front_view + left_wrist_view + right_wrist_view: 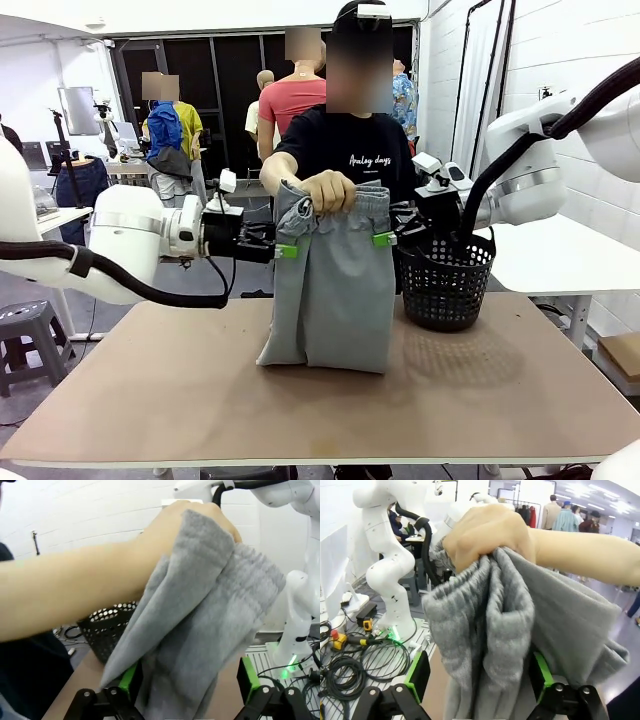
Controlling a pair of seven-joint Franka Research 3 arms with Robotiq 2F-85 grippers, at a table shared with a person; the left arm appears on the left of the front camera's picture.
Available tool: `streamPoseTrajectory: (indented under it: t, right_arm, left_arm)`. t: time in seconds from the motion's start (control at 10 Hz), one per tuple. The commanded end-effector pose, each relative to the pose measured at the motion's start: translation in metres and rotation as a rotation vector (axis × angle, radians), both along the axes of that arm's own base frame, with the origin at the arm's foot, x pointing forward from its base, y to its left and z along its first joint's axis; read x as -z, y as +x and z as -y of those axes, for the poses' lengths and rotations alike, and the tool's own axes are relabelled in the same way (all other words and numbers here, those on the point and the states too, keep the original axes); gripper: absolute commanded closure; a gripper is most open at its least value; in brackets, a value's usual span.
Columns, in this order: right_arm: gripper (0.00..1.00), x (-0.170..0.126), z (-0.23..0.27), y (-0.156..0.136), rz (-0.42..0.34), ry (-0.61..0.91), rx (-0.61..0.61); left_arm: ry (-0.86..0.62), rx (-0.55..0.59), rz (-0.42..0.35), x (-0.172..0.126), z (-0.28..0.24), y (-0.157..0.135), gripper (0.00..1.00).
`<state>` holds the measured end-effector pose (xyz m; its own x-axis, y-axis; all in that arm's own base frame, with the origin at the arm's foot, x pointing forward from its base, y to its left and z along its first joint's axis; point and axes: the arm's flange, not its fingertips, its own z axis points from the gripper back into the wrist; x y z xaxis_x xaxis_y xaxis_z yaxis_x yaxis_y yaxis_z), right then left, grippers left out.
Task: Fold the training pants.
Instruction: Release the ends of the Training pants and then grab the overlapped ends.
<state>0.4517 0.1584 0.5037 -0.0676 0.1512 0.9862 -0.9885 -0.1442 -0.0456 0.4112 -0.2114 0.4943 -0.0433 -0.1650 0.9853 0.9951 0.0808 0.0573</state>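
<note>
The light grey training pants (335, 290) hang upright, with their lower part resting on the wooden table (150, 400). A person's hand (328, 190) grips the bunched waistband from above. My left gripper (285, 248) stands open at the pants' left upper edge. In the left wrist view, grey cloth (200, 630) hangs between the spread green pads (248, 677) of my left gripper (189, 680). My right gripper (385, 238) stands open at the right upper edge. Its own view shows my right gripper (479, 675) with folds of the pants (490, 625) between wide-apart fingers (417, 672), under the hand (485, 532).
A black mesh basket (445, 285) stands on the table just right of the pants, close under my right arm. The person stands at the far edge behind the pants. The near half of the table is bare wood.
</note>
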Motion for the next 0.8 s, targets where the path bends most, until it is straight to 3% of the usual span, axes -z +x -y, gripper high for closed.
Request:
streamPoseTrajectory:
  t: [0.0,0.4,0.7]
  right_arm:
    - [0.00,0.009,0.012,-0.009,0.008,0.005,0.077]
    - [0.00,0.023,0.021,-0.012,0.044,0.089,0.199]
    - [0.00,0.029,0.020,-0.011,0.013,0.111,0.232]
  left_arm:
    - [-0.029,-0.079,0.046,0.007,-0.013,-0.012,0.00]
    - [-0.046,-0.129,0.103,0.007,-0.007,-0.015,0.00]
    - [-0.060,-0.196,0.154,0.008,-0.004,-0.018,0.00]
